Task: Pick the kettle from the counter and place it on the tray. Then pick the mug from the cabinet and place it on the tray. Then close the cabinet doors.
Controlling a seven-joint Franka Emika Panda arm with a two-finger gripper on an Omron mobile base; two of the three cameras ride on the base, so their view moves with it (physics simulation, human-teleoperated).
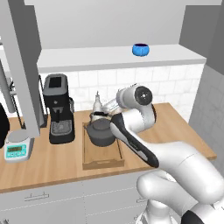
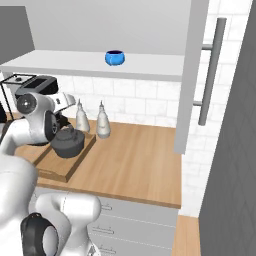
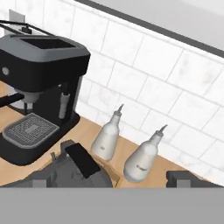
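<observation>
Partly hidden kettle (image 1: 101, 132) on tray (image 1: 103, 159), fingers (image 3: 83, 160) apart

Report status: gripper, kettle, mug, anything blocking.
Gripper open, just above kettle. Kettle sits in tray. Mug on cabinet shelf, cabinet doors open. Two bottles behind tray, not blocking.

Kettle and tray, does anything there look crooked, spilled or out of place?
Nothing stands out. The kettle sits upright inside the tray, toward its far end, and nothing is spilled on the counter. The mug stands upright on the cabinet shelf, waiting to be moved.
</observation>
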